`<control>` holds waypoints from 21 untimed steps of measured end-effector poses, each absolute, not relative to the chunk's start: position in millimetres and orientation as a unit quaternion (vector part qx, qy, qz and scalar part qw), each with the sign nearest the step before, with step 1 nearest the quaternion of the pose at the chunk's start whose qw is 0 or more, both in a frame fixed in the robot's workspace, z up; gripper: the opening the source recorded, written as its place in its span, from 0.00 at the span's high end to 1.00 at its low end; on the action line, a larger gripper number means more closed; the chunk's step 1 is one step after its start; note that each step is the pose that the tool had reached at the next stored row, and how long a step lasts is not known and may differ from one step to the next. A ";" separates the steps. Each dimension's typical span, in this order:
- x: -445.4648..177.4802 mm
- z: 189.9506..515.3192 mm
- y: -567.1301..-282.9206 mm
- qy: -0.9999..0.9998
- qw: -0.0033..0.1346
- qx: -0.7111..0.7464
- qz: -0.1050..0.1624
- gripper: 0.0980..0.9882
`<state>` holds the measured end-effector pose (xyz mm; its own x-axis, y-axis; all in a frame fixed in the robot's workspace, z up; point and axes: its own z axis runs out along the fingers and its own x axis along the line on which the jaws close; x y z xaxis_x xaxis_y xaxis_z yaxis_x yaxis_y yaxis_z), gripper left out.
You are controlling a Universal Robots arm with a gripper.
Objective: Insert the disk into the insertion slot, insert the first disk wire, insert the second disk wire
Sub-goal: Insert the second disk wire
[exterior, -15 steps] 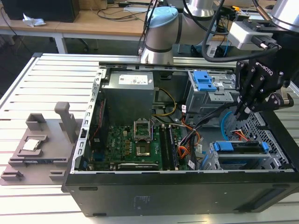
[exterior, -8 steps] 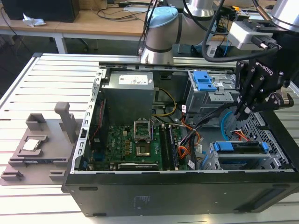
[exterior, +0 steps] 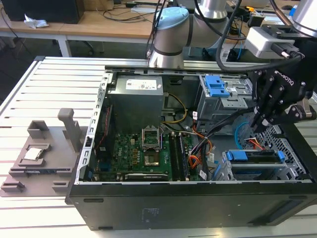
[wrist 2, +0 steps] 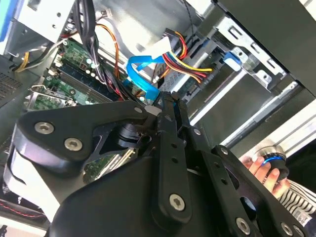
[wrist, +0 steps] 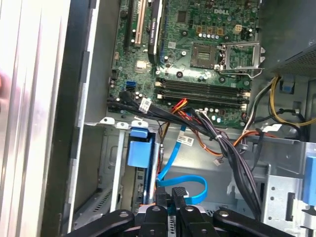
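Note:
The disk (exterior: 255,157), silver with a bright blue carrier, lies inside the insertion slot (exterior: 224,173), the low silver cage at the case's front corner on the exterior view's right. One blue carrier tab (wrist: 138,148) shows in the first wrist view. My gripper (exterior: 257,124) hangs just above the disk's rear edge. Its black fingers (wrist: 163,193) are shut on the end of a flat blue disk wire (wrist: 183,181), which loops up behind them (wrist 2: 140,74). A connector on red, yellow and black wires (wrist 2: 170,42) hangs loose close by.
The open computer case holds the green motherboard (exterior: 143,153), a grey power supply (exterior: 136,101) and a taller cage with a blue latch (exterior: 217,87). Black cable bundles (wrist: 222,143) cross beside the slot. A person's hand (wrist 2: 264,168) rests outside the case. A grey fixture (exterior: 39,153) stands on the table.

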<state>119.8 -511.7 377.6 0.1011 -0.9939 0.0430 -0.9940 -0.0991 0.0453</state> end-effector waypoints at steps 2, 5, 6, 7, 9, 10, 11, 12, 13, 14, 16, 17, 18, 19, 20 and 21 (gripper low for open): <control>119.8 377.5 -515.8 -0.670 0.031 0.741 0.001 0.93; 119.9 377.4 -521.1 -0.670 0.031 0.741 0.001 0.93; 119.8 377.3 -523.2 -0.670 0.031 0.741 0.001 0.93; 119.9 376.8 -525.3 -0.670 0.031 0.741 0.001 0.93; 119.9 375.5 -527.1 -0.670 0.031 0.741 0.000 0.93; 120.0 374.4 -527.6 -0.670 0.030 0.741 0.000 0.93; 120.1 373.4 -528.0 -0.670 0.030 0.741 0.000 0.93; 120.1 372.6 -528.1 -0.670 0.030 0.741 0.000 0.93; 120.1 371.8 -528.2 -0.670 0.030 0.741 0.000 0.93; 120.1 371.2 -528.3 -0.670 0.030 0.741 0.000 0.93; 120.2 370.0 -528.4 -0.670 0.030 0.741 0.000 0.93; 120.2 369.2 -528.4 -0.670 0.030 0.741 0.000 0.93; 120.2 368.4 -528.5 -0.670 0.030 0.741 0.000 0.93; 120.2 367.6 -528.6 -0.670 0.030 0.741 0.000 0.93; 120.3 367.2 -528.6 -0.670 0.030 0.741 0.000 0.93; 120.2 366.7 -528.6 -0.670 0.030 0.741 0.000 0.93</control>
<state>120.2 -528.6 366.7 0.1011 -0.9941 0.0404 -0.9940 -0.0993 0.0454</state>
